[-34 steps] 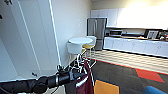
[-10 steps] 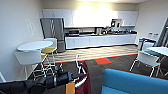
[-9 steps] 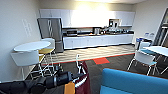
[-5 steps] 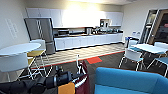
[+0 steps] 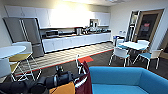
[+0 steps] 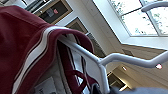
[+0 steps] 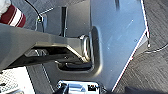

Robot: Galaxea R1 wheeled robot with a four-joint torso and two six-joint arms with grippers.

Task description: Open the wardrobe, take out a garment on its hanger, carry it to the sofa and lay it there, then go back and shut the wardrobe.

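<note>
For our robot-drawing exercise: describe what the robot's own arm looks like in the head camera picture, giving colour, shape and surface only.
The left arm is black, built of rounded, tube-like segments joined end to end, with a glossy surface that catches the light. A small dark knob-like part sticks up near its front end. No markings or cables can be made out on it.

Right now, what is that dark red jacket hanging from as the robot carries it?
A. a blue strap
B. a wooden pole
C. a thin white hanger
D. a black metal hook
C: in the left wrist view the maroon jacket drapes over a thin white hanger.
</note>
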